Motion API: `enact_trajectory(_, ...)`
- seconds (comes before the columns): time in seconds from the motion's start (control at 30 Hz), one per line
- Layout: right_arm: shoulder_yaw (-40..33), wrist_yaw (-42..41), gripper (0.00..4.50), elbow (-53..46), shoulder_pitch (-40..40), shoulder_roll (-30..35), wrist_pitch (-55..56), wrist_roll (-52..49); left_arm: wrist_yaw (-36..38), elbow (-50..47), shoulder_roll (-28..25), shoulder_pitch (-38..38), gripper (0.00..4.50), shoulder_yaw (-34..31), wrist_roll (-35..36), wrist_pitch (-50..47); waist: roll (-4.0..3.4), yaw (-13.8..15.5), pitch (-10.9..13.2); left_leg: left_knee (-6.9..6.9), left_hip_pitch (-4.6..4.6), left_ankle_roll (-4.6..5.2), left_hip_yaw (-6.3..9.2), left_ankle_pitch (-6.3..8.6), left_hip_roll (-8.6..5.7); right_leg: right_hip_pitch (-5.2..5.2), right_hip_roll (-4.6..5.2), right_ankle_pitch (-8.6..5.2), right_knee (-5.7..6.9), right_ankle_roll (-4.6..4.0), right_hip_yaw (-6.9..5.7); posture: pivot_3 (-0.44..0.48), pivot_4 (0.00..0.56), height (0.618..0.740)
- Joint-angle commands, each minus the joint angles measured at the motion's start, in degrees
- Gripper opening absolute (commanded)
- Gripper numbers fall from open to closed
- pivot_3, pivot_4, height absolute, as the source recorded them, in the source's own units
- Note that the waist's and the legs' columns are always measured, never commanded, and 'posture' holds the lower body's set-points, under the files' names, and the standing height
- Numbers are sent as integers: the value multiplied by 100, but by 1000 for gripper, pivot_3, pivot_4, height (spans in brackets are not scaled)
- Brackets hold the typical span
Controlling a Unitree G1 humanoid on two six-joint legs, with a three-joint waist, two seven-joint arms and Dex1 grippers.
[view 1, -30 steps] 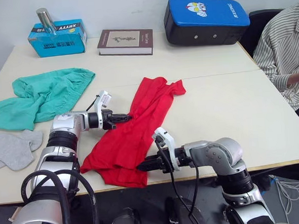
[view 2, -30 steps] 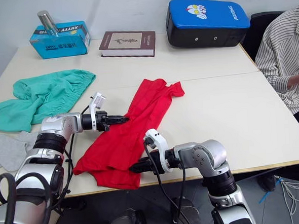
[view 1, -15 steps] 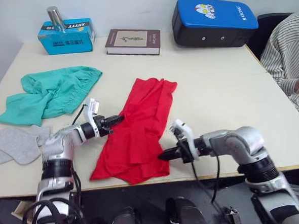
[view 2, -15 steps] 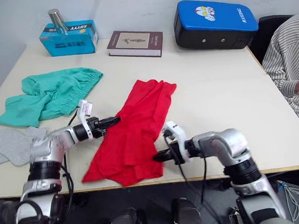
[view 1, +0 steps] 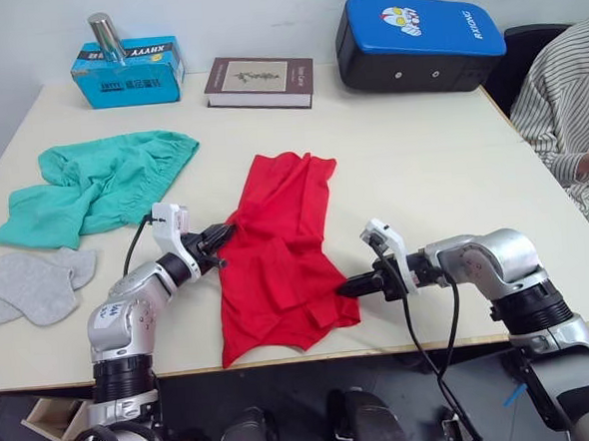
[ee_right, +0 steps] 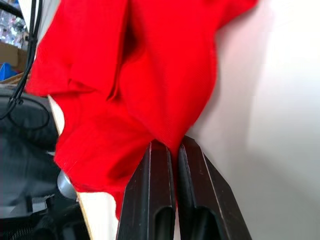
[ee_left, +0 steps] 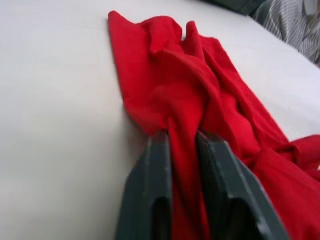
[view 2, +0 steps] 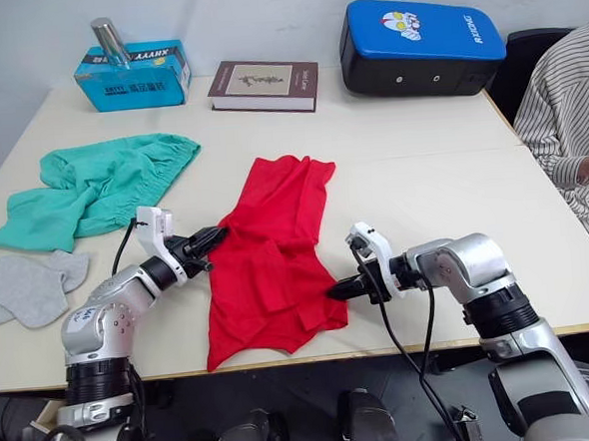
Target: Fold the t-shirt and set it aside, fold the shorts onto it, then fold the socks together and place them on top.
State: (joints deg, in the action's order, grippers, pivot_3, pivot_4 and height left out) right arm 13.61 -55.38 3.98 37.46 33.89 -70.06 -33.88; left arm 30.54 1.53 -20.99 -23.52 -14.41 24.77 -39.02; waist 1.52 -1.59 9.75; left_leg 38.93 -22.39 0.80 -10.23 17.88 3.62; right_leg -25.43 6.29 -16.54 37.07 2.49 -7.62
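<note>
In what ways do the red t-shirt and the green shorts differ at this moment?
The t-shirt is red, pinched by the left gripper and the right gripper; the shorts are teal and untouched. The t-shirt reaches close to the table's near edge; the shorts lie fully on it. Both are crumpled.

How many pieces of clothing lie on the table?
4: the t-shirt in the middle, pinched by both grippers; the shorts at the far left; two socks nearer, at the left edge.

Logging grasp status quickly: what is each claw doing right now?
Left claw: shut on the t-shirt.
Right claw: shut on the t-shirt's edge.
</note>
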Motion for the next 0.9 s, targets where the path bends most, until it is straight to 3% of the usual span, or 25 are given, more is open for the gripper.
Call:
enact_trajectory(0.03,-104,-68,703,-256,-128,11,198,-42,288,-132,-489,230,1867,140,-175,197,-1,-16,0,-2,1,-1,0,0,1,0,-1,0,-1,0,0,0,150,740)
enact_trajectory(0.13,-114,-263,1724,-443,-290,335,852,218,617,-235,-1085,528,2826,219,-294,321,-6,-7,3,-11,1,-3,-1,1,5,-2,-5,-1,-8,-1,-1,0,150,740)
enact_trajectory(0.17,-148,-596,2086,-546,-462,566,1550,386,801,-316,-1420,767,3164,313,-513,590,-8,-3,5,-12,0,-4,-1,2,4,-3,-4,-1,-10,-1,-1,0,150,740)
enact_trajectory(0.3,-289,-1751,3421,-221,-1131,1290,5593,1485,1666,-522,-2336,1711,4432,107,-857,2054,-13,8,8,-34,-1,-4,-3,15,-2,-3,-1,-1,-39,0,-4,0,150,740)
enact_trajectory(0.4,-407,-1838,4490,841,-1106,1174,8374,2161,2262,-364,-2699,2231,4500,55,-1119,3591,-15,-1,11,-72,10,-6,-21,11,-6,-1,-4,3,-66,7,0,0,150,740)
enact_trajectory(0.5,-357,-1963,4490,2064,-844,995,10611,2575,2798,-63,-3001,2544,4500,252,-1575,5555,-26,-26,22,-76,21,-12,-38,6,-1,-3,-7,3,-63,7,3,0,150,740)
enact_trajectory(0.63,-109,-1840,4490,3180,-469,594,12633,2995,2744,651,-2925,2147,4500,725,-2179,7510,-58,-26,41,-78,40,-12,-63,1,3,-3,-13,4,-53,5,9,0,150,740)
enact_trajectory(0.77,247,-1761,4490,3588,-287,188,13633,3136,2675,1150,-2701,1613,4500,1256,-2495,8333,-59,-24,41,-87,78,-17,-74,-8,10,16,-17,7,-38,0,32,0,150,740)
enact_trajectory(0.9,681,-1711,4490,3598,-261,-85,13929,3167,2802,1592,-2492,1201,4500,1820,-2554,8800,-62,-22,39,-94,133,-16,-79,-4,13,71,-19,5,-45,-3,54,0,150,740)
